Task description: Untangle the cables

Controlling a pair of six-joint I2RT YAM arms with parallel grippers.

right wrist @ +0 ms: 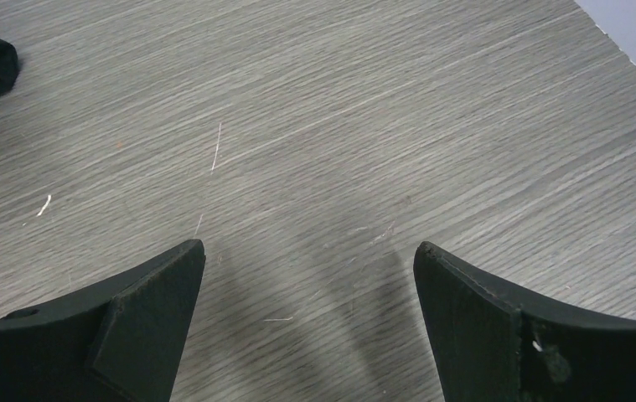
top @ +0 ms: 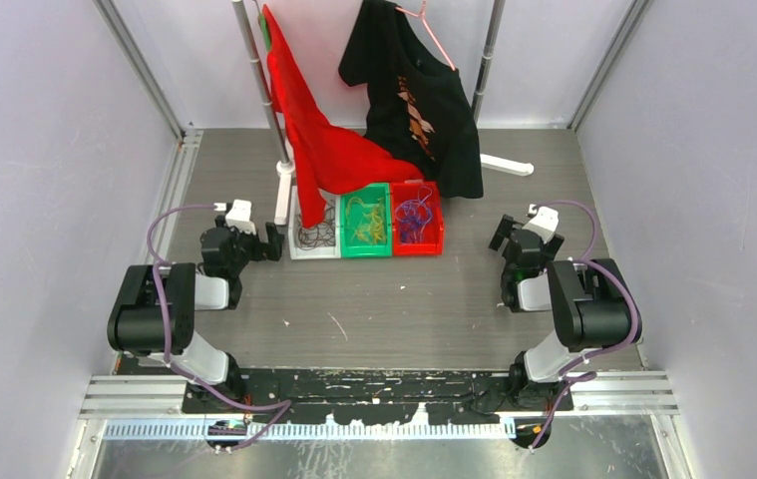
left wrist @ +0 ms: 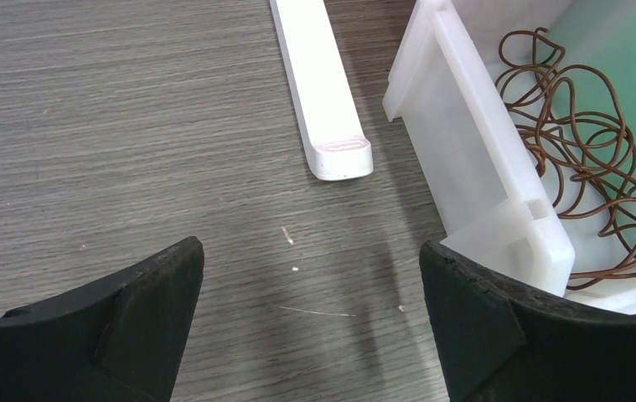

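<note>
At the desk's [top: 404, 299] far middle: cables [top: 364, 222], dark in the white bin [top: 314, 253], yellow in the green bin [top: 366, 251], purple in the red bin [top: 420, 247].
Left hand [left wrist: 312, 251]: open, empty, just beside the white bin.
Right hand [right wrist: 309, 249]: open, empty, well apart from the bins.

In front of the bins [top: 366, 252] the table [top: 394, 309] lies bare. Behind them a red cloth [top: 339, 160] and black shirt [top: 424, 110] hang low over their back rims. Just left lies the rack foot [left wrist: 321, 84], leaving a narrow gap that the left gripper [left wrist: 310, 251] faces.

Cables [top: 366, 222] lie in three adjoining bins [top: 366, 252] — on the table [top: 404, 309].
</note>
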